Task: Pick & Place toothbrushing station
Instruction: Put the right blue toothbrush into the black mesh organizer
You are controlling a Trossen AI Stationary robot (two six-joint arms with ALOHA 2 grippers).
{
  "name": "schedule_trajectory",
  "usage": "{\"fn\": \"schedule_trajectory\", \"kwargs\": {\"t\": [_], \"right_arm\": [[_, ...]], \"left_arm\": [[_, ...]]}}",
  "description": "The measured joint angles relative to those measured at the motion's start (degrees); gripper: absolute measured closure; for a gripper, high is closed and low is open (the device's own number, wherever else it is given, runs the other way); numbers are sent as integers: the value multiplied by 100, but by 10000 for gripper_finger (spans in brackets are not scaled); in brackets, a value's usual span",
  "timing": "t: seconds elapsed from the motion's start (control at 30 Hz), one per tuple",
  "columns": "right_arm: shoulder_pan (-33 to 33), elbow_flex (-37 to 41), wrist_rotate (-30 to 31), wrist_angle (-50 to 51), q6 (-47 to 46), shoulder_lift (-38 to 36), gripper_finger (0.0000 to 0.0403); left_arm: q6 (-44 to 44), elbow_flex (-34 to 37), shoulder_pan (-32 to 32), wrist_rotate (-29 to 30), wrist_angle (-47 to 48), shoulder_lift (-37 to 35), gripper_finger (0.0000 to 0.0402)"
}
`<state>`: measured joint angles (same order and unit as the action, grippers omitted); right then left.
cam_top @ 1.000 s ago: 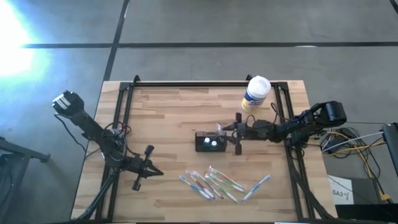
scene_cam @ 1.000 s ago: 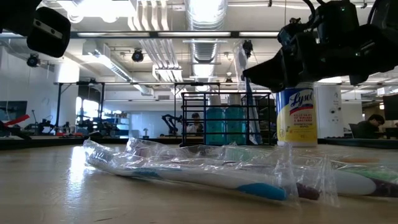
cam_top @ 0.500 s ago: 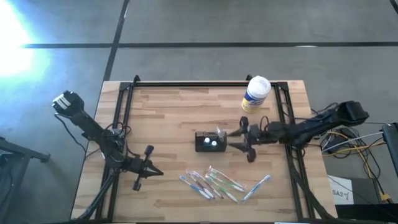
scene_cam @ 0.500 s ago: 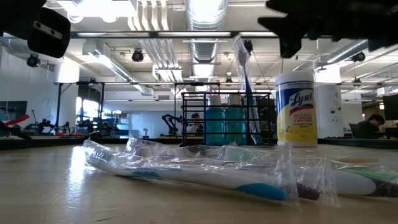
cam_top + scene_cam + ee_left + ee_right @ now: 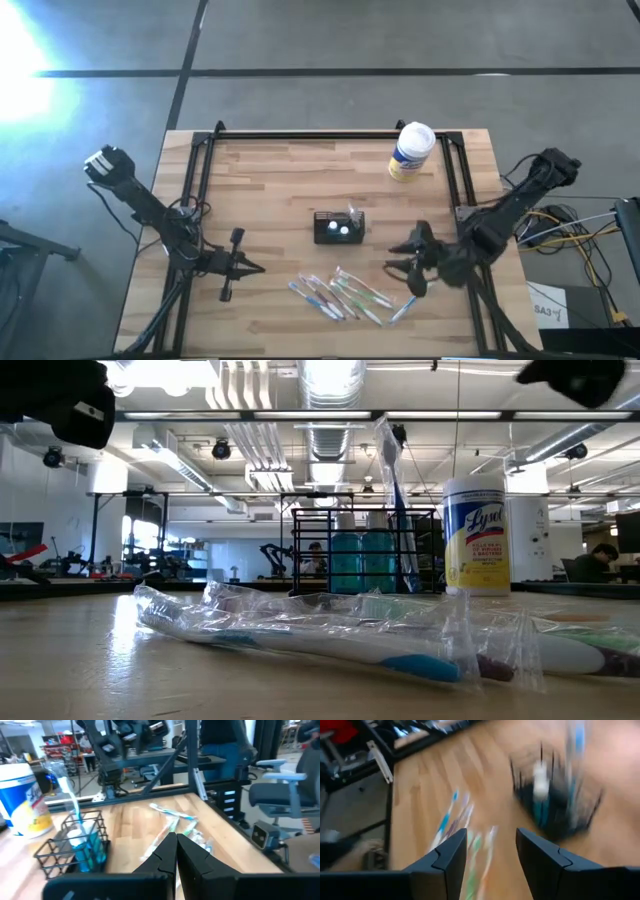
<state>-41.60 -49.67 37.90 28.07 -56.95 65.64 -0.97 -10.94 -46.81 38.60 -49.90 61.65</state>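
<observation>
Right end effector (image 5: 412, 268) hangs over the worktop (image 5: 270, 180), fingers spread, empty, between the toothbrushing station (image 5: 339, 228) and the wrapped toothbrushes (image 5: 345, 295). Left end effector (image 5: 232, 265) is clenched shut, low at the left side. Station: one black wire-sided box at mid-worktop, one brush upright inside. One round white-and-yellow canister (image 5: 411, 152) stands behind.

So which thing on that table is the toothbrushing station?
Start at the wooden table and find the tall white-and-yellow canister near its far edge. Nearer the table's middle sits the toothbrushing station, a small black wire rack. Unlike the loose wrapped toothbrushes, it stands upright.
</observation>
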Motion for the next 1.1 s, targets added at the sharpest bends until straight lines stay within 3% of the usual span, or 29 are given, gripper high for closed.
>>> {"fn": "schedule_trajectory", "kwargs": {"t": [0.17,0.4,0.53,0.73,0.93,1.1], "right_arm": [[-636,-313,-324,611,-2652,765,239],[-1146,-649,-966,622,-5061,2012,239],[-1251,-998,-1275,726,-5735,2609,239],[-1256,-1720,-2461,1798,-6386,3385,239],[-1294,-2430,-2714,3359,-6592,3844,239],[-1298,-2479,-3057,3494,-6470,3923,239]], "left_arm": [[-286,0,0,22,-8,-4,390],[-439,-36,9,39,-13,-6,390],[-462,-31,9,36,-14,-7,390],[-293,-15,9,2,255,-7,390],[-71,-11,9,-16,396,-7,390],[-57,-13,9,-25,407,-7,390]]}}
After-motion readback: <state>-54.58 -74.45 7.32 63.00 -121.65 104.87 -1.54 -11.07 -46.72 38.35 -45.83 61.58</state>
